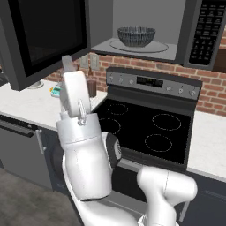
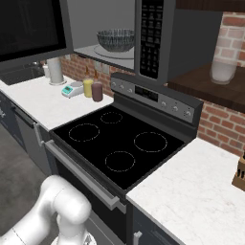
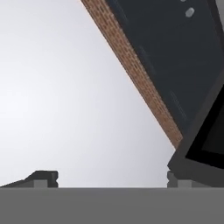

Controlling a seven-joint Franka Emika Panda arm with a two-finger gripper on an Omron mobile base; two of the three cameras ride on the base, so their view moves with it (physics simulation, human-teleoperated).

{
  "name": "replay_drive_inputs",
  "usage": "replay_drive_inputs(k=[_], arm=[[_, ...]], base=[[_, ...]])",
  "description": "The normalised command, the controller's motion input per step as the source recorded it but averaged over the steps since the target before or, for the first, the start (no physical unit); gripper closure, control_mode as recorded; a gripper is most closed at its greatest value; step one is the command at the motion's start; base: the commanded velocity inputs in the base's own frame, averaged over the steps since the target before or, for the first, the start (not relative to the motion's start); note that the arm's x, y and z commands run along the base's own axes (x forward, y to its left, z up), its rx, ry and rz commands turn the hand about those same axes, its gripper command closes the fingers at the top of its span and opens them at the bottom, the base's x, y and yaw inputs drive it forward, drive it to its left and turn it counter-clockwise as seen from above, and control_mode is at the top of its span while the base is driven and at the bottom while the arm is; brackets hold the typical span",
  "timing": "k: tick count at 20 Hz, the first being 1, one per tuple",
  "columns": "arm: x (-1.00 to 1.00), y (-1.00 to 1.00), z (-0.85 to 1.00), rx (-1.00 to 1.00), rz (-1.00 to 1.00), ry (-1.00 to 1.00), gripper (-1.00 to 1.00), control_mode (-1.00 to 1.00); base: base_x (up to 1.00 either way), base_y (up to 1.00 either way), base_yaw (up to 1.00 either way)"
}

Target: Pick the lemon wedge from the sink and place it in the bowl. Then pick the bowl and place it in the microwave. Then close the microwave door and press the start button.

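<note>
The microwave (image 1: 145, 17) stands open above the stove. The striped blue-grey bowl (image 1: 136, 36) (image 2: 116, 40) sits on its glass turntable. The lemon wedge is hidden; I cannot see into the bowl. The microwave door (image 1: 44, 35) (image 2: 28, 28) hangs wide open to the left, and the black keypad (image 1: 207, 31) (image 2: 152, 38) is on the right. My gripper (image 1: 68, 64) points up just under the door's lower edge. In the hand view my gripper (image 3: 111, 178) is open and holds nothing, with the door's corner (image 3: 201, 148) by the right fingertip. A dark strip under the door may be the sink (image 2: 19, 75).
The black stove (image 1: 145, 128) with four burners lies below the microwave. On the left counter stand two jars (image 2: 92, 88), a small scale (image 2: 72, 89) and a white canister (image 2: 55, 71). A knife block (image 2: 239, 174) is at the far right, and a vase (image 2: 224, 67) is on a shelf.
</note>
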Motion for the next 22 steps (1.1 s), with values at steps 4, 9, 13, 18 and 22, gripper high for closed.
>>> replay_drive_inputs(k=[4, 9, 13, 18, 22], arm=[[-0.11, 0.72, -0.75, 0.26, -0.12, -0.05, -1.00, -1.00], [-0.04, 0.61, -0.99, 0.35, -0.09, 0.00, -1.00, -1.00], [-0.31, 0.65, -0.84, 0.37, -0.04, -0.02, -1.00, -1.00], [-0.06, 0.40, -0.56, 0.29, 0.00, 0.03, -1.00, -1.00], [-0.08, 0.59, -0.52, 0.07, 0.00, 0.09, -1.00, -1.00]], base=[[0.00, 0.00, 0.00], [0.00, 0.00, 0.00], [0.00, 0.00, 0.00], [0.00, 0.00, 0.00], [0.00, 0.00, 0.00]])
